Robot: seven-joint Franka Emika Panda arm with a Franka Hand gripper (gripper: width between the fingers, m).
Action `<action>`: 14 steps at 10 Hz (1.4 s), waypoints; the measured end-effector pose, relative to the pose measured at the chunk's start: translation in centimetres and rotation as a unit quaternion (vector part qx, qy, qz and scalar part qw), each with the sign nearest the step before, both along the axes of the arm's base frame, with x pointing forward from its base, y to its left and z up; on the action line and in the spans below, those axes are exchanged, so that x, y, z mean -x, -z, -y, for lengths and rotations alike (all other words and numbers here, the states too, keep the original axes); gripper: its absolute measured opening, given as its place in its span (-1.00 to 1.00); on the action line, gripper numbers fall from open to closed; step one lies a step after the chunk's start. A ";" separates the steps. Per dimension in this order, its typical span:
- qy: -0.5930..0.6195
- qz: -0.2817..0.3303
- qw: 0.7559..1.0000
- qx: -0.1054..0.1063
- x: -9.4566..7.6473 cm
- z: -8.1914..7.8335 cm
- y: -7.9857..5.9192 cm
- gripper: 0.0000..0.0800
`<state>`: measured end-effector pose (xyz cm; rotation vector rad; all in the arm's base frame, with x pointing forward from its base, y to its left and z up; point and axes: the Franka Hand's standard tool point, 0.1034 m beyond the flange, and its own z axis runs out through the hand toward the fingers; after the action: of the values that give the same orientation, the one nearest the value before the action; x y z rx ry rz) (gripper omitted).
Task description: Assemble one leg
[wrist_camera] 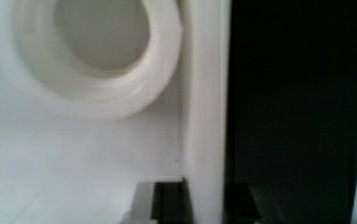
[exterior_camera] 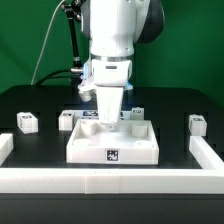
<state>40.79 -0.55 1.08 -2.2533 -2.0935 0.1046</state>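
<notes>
Panda arm (exterior_camera: 112, 40) points down into white tray (exterior_camera: 112, 150) at centre of table (exterior_camera: 170, 100) — jaws hidden, grip can't be told. Legs (exterior_camera: 25, 122) sit loose on table, l. & r. of tray.

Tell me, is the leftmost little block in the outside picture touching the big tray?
Apart. The exterior view shows bare black table and a second block between the little block at its left and the tray.

Tray (exterior_camera: 90, 148) under the fingers (exterior_camera: 108, 110): smooth white plastic, slight sheen. Table (exterior_camera: 30, 100) around it matt black. Arm shell (exterior_camera: 112, 30) glossy white plastic.
</notes>
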 end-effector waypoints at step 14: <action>-0.026 0.041 0.999 -0.020 -7.8 -6.1 0.1 -0.84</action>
<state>48.60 5.51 1.03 -2.2175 -2.1748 -0.0279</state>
